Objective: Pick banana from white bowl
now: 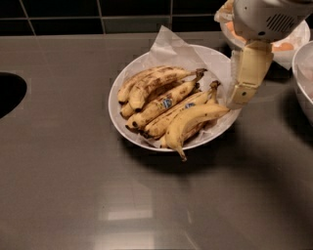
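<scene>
The wide white bowl (116, 108) stands in the middle of the grey counter. A crinkled white paper liner (168, 46) sticks up at its back. Several ripe, brown-spotted bananas (164, 103) lie in it. The front banana (195, 118) curves along the near right side, with its stem over the rim. My gripper (240, 100) comes down from the upper right. Its cream tip hangs over the bowl's right rim, just beside the right ends of the bananas. It holds nothing that I can see.
A smaller white bowl with orange fruits (292, 48) stands at the back right, partly behind my gripper. Another white rim (302, 83) shows at the right edge. A dark sink opening (9, 93) is at the left. Black tiles (98, 14) line the back.
</scene>
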Tool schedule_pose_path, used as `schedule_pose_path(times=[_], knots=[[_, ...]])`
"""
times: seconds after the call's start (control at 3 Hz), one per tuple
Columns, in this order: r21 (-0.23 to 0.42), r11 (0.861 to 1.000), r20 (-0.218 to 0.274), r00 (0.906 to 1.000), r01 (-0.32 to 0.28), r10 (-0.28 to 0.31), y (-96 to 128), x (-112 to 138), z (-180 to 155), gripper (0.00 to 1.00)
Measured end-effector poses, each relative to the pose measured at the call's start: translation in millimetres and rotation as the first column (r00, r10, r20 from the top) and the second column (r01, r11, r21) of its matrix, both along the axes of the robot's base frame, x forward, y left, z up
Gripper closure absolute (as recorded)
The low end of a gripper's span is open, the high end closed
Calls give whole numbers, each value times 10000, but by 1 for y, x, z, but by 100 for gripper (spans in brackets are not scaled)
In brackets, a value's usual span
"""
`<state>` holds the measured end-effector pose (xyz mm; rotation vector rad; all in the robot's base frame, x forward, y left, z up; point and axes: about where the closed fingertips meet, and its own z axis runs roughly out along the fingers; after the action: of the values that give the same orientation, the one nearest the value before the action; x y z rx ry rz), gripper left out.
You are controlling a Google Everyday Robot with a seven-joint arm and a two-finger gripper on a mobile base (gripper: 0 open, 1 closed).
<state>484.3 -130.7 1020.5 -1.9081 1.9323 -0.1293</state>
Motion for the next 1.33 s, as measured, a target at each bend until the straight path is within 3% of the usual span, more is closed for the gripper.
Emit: schedule_pose_path(times=[1.0,1.33], knots=[[203,9919,-779,9889,-1256,1268,33,14,-21,0],[319,9773,-985,9723,-2096,2118,60,21,-28,0]])
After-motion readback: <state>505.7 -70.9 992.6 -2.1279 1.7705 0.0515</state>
